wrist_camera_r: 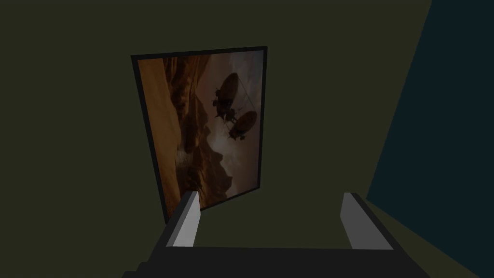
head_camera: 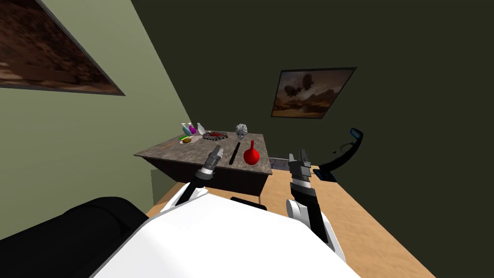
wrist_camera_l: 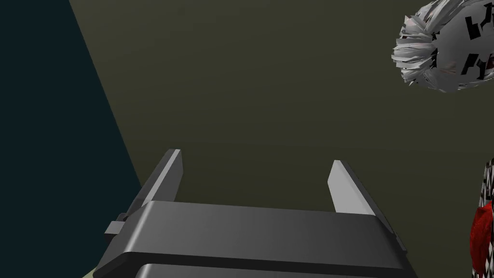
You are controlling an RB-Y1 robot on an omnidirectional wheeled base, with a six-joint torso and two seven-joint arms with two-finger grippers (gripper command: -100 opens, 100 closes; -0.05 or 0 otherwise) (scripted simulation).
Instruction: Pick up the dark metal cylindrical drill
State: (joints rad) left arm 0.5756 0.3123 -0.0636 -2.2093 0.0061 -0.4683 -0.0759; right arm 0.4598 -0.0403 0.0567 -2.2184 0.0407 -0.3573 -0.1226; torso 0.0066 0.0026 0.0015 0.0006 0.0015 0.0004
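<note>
Progress is slight: the drill (head_camera: pixel 235 153), a slim dark rod, lies untouched on the table (head_camera: pixel 193 149) between the left gripper (head_camera: pixel 215 155) and a red bulb (head_camera: pixel 251 155). That gripper hovers at the table's near edge just beside the drill, fingers apart and empty, aimed past it toward a grey spiky head (wrist_camera_l: pixel 444 46); the right gripper (head_camera: pixel 299 161), likewise spread and empty, hangs off the table's right side. Still to do, I judge: bring the hand down over the rod, close on it and lift.
</note>
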